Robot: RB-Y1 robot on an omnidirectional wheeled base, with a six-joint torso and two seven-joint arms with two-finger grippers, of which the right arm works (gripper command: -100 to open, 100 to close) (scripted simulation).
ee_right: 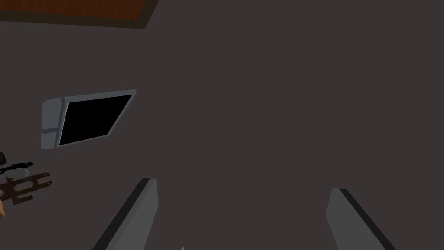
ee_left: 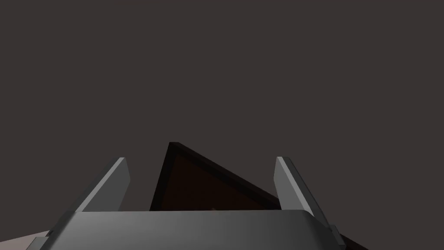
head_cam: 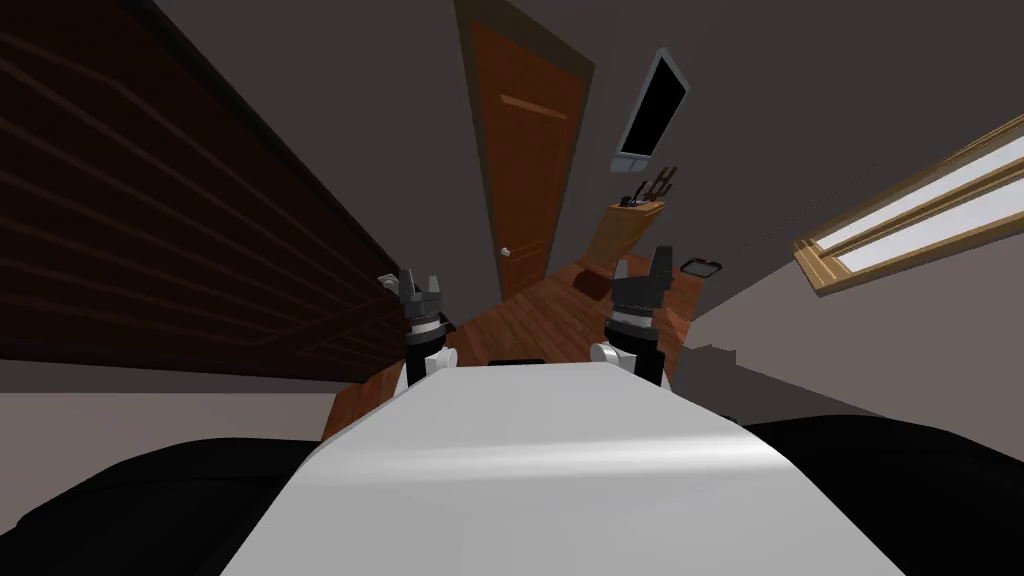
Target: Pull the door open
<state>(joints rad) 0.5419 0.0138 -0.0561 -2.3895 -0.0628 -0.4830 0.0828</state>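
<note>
A large dark brown door point(head_cam: 150, 200) runs along my left side, close by. A small light grey handle point(head_cam: 386, 282) sticks out near its lower edge. My left gripper point(head_cam: 420, 283) is raised just right of that handle, apart from it. In the left wrist view the left gripper point(ee_left: 201, 160) is open with nothing between its fingers, and a dark brown corner of the door point(ee_left: 195, 186) shows against a grey wall. My right gripper point(head_cam: 660, 262) is raised at the right, and its wrist view shows the right gripper point(ee_right: 243, 185) open and empty.
An orange-brown door point(head_cam: 525, 150) with a small knob point(head_cam: 506, 252) stands far ahead across the wooden floor point(head_cam: 540, 320). A wooden cabinet point(head_cam: 625, 230) stands right of it under a black wall panel point(head_cam: 655, 105). A window point(head_cam: 920, 215) is at the right.
</note>
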